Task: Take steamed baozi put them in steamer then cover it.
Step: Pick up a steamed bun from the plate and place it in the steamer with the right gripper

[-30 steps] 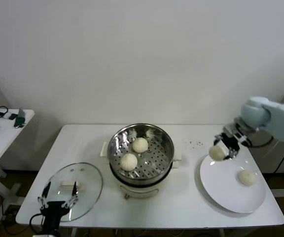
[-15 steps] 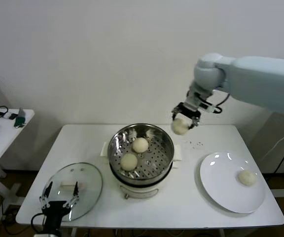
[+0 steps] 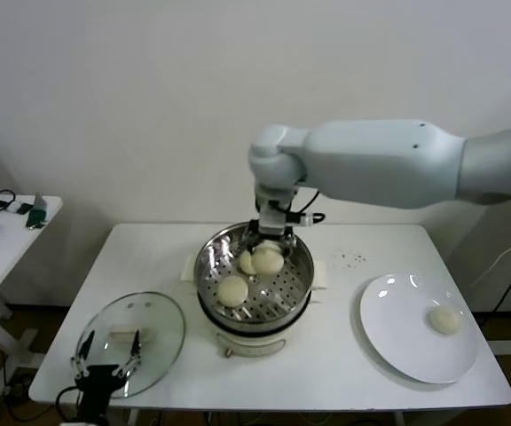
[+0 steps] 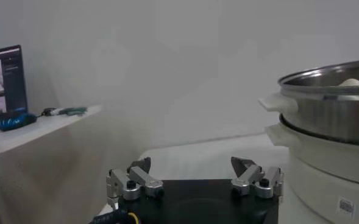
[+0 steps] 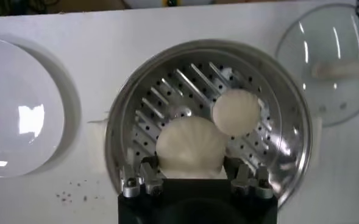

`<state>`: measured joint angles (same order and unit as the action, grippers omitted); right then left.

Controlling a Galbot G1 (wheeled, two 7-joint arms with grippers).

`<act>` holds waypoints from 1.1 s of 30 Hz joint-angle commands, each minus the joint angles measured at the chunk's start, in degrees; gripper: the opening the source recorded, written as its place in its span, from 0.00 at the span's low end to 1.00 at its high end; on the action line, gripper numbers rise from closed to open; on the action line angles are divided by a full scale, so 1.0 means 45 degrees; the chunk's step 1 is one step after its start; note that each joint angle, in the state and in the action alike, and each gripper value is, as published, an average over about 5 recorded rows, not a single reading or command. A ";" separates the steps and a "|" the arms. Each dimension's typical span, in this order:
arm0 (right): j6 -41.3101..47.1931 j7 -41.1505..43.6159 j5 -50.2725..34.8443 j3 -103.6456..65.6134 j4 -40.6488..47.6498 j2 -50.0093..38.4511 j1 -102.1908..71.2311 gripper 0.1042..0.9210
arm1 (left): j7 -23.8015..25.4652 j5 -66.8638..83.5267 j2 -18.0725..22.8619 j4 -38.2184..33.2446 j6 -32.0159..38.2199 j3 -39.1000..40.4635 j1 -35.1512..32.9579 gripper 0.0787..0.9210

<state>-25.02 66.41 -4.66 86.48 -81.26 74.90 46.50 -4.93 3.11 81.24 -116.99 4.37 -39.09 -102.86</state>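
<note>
Baozi point(image 3: 268, 259) grasped in right gripper point(image 3: 269, 251) over steamer point(image 3: 253, 306) at mid-table, two buns on its tray, one point(image 3: 445, 319) on plate point(image 3: 397, 342) by right edge, glass lid point(image 3: 162, 333) front-left, left gripper point(image 3: 105, 363) released, parked at front-left corner

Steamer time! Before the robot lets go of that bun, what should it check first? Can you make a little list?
1. Right gripper is over the steamer: ok, it hangs above the perforated tray.
2. Held bun is gripped: ok, it sits between the fingers.
3. Free spot on the tray: ok, bare holes show beside the two buns already inside.
4. Held bun clear of its neighbour: cannot tell, they look very close.
5. Buns still waiting: not ok, one remains on the white plate.
6. Glass lid ready: ok, it lies on the table left of the steamer, with the open left gripper by it.
</note>
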 commanded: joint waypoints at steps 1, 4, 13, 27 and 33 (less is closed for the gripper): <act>-0.0716 0.0370 0.0746 0.0260 -0.0031 0.1143 -0.1126 0.72 | -0.0001 0.0203 0.0042 0.0039 -0.0049 -0.0056 0.0051 0.88; -0.0821 0.0470 0.0974 0.0320 -0.0050 0.1102 -0.1209 0.72 | 0.0000 0.0207 0.0084 0.0037 -0.0056 -0.0047 0.0048 0.88; -0.0967 0.0535 0.2003 0.0272 -0.0055 0.0899 -0.1728 0.72 | -0.0009 0.0504 0.0050 0.0110 0.0015 -0.0169 -0.0158 0.88; -0.0245 0.0735 0.1977 0.0058 -0.0146 0.0637 -0.2224 0.77 | -0.0012 0.0604 0.0049 0.0130 0.0014 -0.0234 -0.0176 0.88; -0.0193 0.0827 0.1951 -0.0330 -0.0043 0.0455 -0.2059 0.87 | -0.0017 0.0574 0.0088 0.0096 -0.0001 -0.0226 -0.0151 0.88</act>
<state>-26.92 69.63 3.56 86.24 -81.57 77.23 37.52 -5.00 5.65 81.47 -116.43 4.39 -40.17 -103.57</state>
